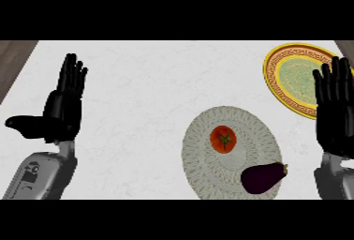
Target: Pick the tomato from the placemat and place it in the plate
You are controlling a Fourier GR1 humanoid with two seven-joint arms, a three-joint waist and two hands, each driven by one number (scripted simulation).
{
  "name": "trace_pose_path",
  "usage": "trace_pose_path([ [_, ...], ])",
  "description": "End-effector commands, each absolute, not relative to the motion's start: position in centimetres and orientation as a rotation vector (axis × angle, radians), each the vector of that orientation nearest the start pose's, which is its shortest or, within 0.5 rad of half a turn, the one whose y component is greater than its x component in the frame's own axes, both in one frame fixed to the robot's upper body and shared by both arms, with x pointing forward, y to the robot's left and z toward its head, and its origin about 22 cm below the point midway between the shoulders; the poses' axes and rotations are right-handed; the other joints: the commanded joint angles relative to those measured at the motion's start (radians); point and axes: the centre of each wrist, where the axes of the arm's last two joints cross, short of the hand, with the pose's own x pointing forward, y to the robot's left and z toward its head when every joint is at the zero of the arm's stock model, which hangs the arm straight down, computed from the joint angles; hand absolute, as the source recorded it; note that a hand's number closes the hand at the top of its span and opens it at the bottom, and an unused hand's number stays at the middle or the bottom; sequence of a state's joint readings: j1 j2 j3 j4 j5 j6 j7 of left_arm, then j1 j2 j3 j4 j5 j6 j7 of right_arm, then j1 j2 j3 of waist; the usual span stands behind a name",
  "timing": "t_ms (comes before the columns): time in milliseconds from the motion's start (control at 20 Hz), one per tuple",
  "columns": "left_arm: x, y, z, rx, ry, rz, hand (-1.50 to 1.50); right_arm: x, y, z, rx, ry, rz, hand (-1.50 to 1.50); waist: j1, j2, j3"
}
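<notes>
the right hand [335, 112] stands upright with its fingers straight and slightly apart, holding nothing. the tomato [223, 138] sits to its left, well apart from it, near the middle of the round woven placemat [204, 161]. a dark eggplant [262, 177] lies on the placemat's edge, nearer the right forearm. the yellow-rimmed plate [294, 70] lies behind the right hand's fingers, partly covered by them. the left hand [61, 110] rests far across the desk [152, 84], fingers straight, empty.

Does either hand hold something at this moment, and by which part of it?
Nothing is held. The left hand and the right hand are both open, and the tomato lies untouched on the placemat.
</notes>
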State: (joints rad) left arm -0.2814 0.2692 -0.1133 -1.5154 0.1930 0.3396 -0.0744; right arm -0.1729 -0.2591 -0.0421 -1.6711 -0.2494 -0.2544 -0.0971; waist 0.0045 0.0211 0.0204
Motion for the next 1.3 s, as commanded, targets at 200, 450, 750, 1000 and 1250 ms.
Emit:
trace_pose_path([
  [200,30.5,21.8,9.0,0.051,-1.902,-0.347,0.00,28.6,-24.1,1.3,0.226,-1.242,0.215,-1.50,0.120,0.038,-0.015],
  [450,30.4,20.2,8.9,-0.066,-1.848,-0.509,0.00,31.0,-24.9,4.9,-0.020,-1.107,0.970,-1.50,0.161,0.019,-0.025],
  [750,29.9,21.7,7.6,-0.061,-1.808,-0.543,0.00,35.7,-20.5,9.3,-0.154,-1.084,1.372,-1.50,0.106,-0.002,-0.021],
  [1000,30.1,24.4,9.4,-0.022,-1.768,-0.493,0.00,38.3,-13.1,11.4,-0.209,-1.004,1.504,-1.50,0.054,-0.013,-0.021],
  [1250,27.7,24.7,8.0,0.009,-1.777,-0.477,0.00,40.3,-13.6,11.7,-0.070,-0.780,1.467,-1.50,0.029,-0.020,-0.021],
])
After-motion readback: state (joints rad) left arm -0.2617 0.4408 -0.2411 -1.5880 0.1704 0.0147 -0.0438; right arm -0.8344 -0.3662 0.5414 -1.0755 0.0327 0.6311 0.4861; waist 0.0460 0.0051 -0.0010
